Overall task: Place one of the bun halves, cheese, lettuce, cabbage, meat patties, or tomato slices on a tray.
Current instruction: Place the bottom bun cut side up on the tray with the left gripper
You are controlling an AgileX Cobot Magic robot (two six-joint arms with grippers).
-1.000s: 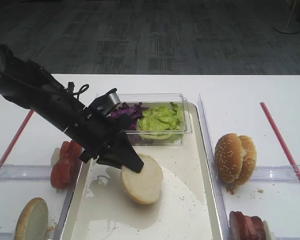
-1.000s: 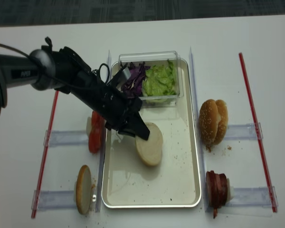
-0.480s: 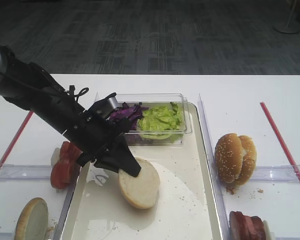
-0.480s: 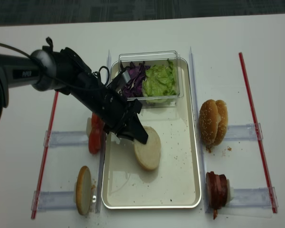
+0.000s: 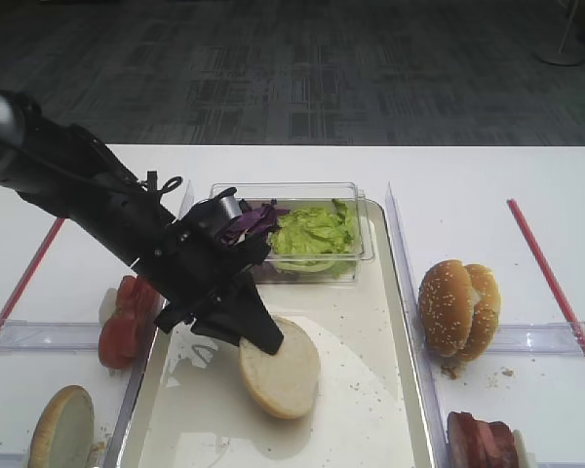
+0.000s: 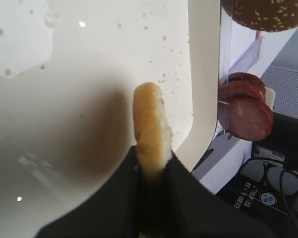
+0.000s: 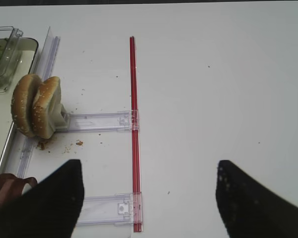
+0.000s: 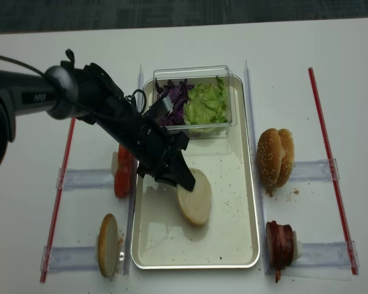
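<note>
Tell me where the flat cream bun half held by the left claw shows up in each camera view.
Exterior high: flat round cream bun half, lower centre, over the tray.
Realsense high: same bun half, centre, just below the middle.
Left wrist: seen edge-on, centre, pinched in the claw.
Right wrist: not in it.
Shared landmark: the domed sesame-seeded golden buns, right of the large cream-white rectangular tray.

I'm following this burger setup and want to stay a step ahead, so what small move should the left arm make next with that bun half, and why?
Probably lower it a little further, then open. The left pincer is shut on the bun half, which is tilted on edge over the tray. The left wrist view shows a shadow beneath it, so whether it touches the base is unclear.
</note>
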